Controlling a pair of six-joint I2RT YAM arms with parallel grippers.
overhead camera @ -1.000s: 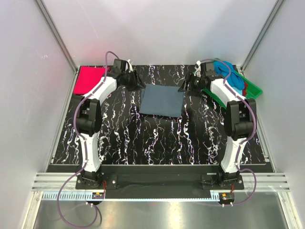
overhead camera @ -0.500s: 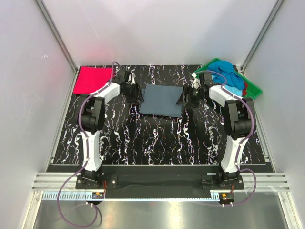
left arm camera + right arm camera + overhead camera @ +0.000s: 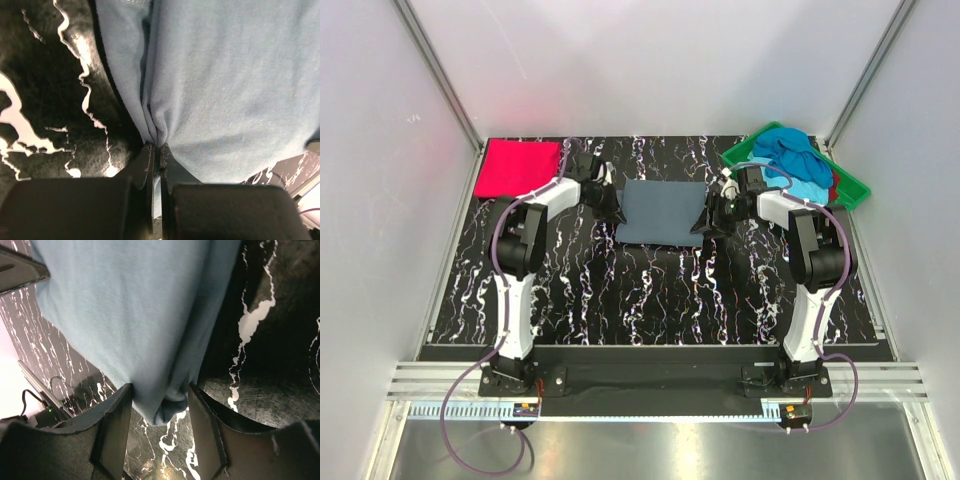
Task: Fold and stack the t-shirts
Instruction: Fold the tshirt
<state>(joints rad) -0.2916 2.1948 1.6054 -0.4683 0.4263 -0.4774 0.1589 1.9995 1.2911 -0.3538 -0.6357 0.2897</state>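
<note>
Table (image 3: 650, 290); wrist-cams: L pincer (image 3: 156, 150) tight on shirt (image 3: 225, 90), R pincer (image 3: 159, 390) part open

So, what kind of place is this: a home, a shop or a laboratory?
Most likely a robotics lab test cell, not a home: two robot arms bolted at a black marbled table, closed in by plain white panels on metal framing, with purple cables.
</note>
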